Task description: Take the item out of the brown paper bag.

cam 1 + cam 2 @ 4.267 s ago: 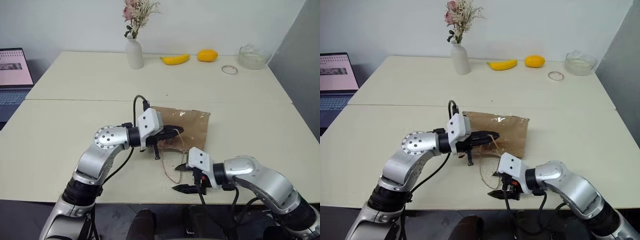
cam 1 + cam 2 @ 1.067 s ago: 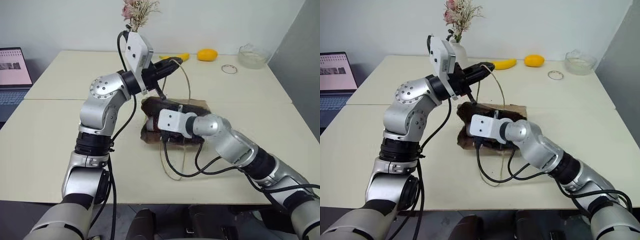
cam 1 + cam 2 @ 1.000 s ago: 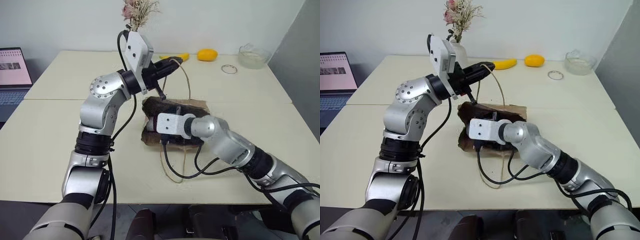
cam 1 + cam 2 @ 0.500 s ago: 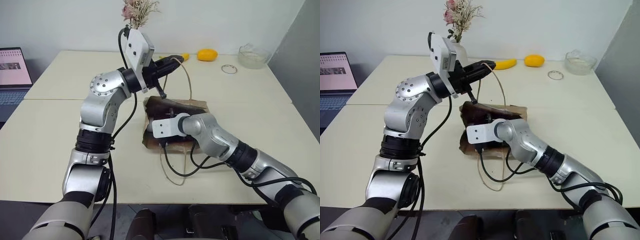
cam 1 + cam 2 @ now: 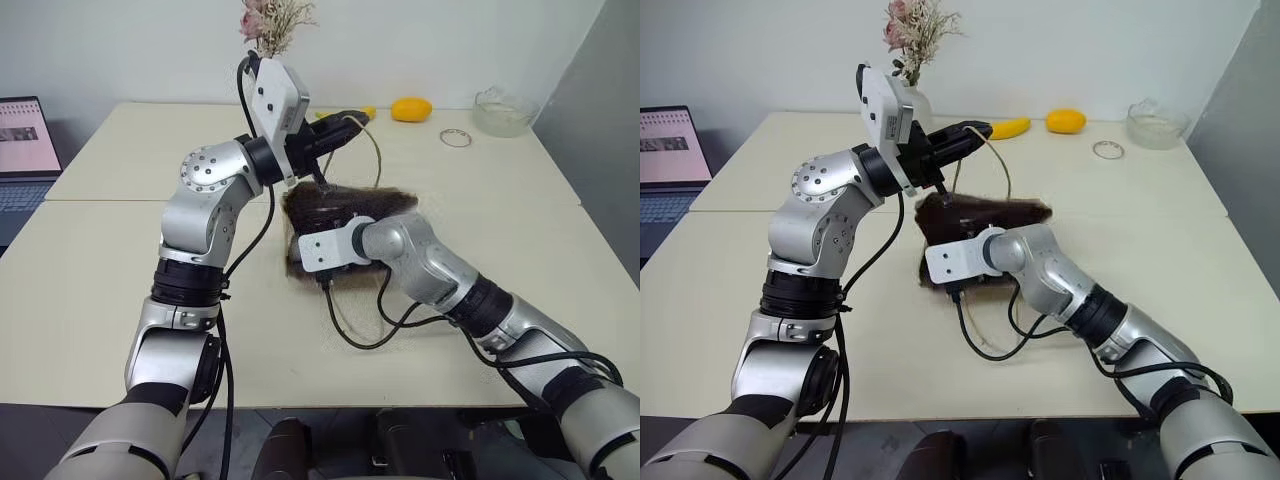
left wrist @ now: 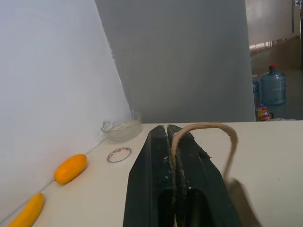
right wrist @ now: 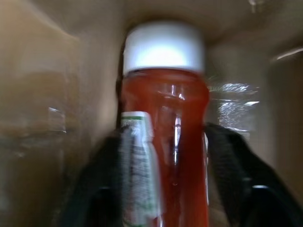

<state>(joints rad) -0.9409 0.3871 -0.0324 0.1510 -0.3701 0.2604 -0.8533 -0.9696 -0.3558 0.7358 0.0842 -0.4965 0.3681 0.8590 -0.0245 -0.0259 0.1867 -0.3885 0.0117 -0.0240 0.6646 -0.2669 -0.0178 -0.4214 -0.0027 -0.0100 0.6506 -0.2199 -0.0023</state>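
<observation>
Left gripper (image 5: 350,120), fingers together on a tan cord handle (image 6: 203,127), holds it up over the brown paper bag (image 5: 345,205) at table centre. Right gripper (image 7: 165,156), inside it, brackets a red bottle (image 7: 163,142); firm contact cannot be told. Squeeze squarely below the white cap (image 7: 163,45), then withdraw straight. Bag: crinkled, dark-mouthed

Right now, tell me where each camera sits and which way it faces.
Head views: from the head, forward and down over both arms at the brown paper bag on the table.
Left wrist view: along the left hand, shut on the cord handle.
Right wrist view: inside the bag, at a red bottle between the right hand's fingers.
Head and left wrist views share the mango.
</observation>
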